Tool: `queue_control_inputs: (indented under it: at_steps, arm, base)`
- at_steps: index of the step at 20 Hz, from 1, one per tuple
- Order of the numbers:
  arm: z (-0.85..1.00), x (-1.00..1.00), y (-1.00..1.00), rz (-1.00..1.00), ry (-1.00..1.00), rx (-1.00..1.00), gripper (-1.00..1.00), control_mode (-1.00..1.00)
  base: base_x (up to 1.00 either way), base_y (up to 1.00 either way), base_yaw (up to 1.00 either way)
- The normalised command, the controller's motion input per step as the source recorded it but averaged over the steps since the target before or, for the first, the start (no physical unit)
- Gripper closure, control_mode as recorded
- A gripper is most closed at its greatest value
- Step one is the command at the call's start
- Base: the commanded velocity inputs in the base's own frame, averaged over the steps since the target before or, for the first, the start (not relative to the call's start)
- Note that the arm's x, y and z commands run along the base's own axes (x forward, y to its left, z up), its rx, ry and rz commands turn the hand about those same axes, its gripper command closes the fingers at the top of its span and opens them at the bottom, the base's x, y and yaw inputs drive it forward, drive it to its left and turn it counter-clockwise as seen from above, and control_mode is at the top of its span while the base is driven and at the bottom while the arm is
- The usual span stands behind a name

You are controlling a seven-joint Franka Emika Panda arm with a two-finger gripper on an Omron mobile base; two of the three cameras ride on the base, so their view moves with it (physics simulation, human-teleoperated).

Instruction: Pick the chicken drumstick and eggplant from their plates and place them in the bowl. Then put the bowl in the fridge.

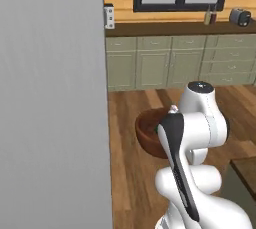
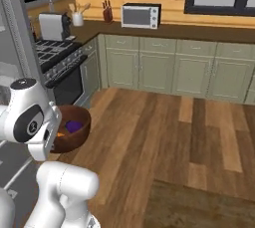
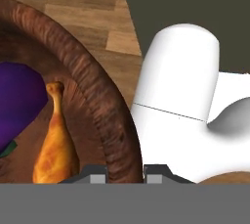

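Note:
The dark reddish-brown wooden bowl (image 1: 146, 134) (image 2: 74, 141) hangs above the wood floor, just right of the tall light-grey fridge (image 1: 50, 98). My gripper (image 3: 125, 173) is shut on the bowl's thick rim (image 3: 100, 103), one finger inside and one outside. In the bowl lie the glossy purple eggplant (image 3: 17, 105) (image 2: 74, 126) and the orange-brown chicken drumstick (image 3: 56, 145) (image 2: 61, 134), side by side with the drumstick's thin end pointing away from the fingers. The plates are out of view.
Green-grey cabinets (image 1: 165, 63) line the far wall. A stove (image 2: 60, 57) stands beyond the bowl, with a microwave (image 2: 141, 15) on the counter behind. A dark counter corner (image 1: 245, 168) (image 2: 199, 207) sits close on the right. Open wood floor (image 2: 164, 132) lies ahead.

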Motion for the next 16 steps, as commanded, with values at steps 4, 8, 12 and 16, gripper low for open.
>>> queue_control_inputs:
  at_steps: [4,8,12,16]
  arm:
    - [0.0,0.0,0.0,0.0,0.0,0.0,1.0,1.0]
    - [0.0,0.0,0.0,0.0,0.0,0.0,1.0,1.0]
    - [0.0,0.0,0.0,0.0,0.0,0.0,1.0,1.0]
    - [0.0,0.0,0.0,0.0,0.0,0.0,1.0,1.0]
  base:
    - [0.15,0.0,0.34]
    - [0.29,0.0,0.34]
    - [0.65,0.0,0.35]
    - [0.67,0.0,0.35]
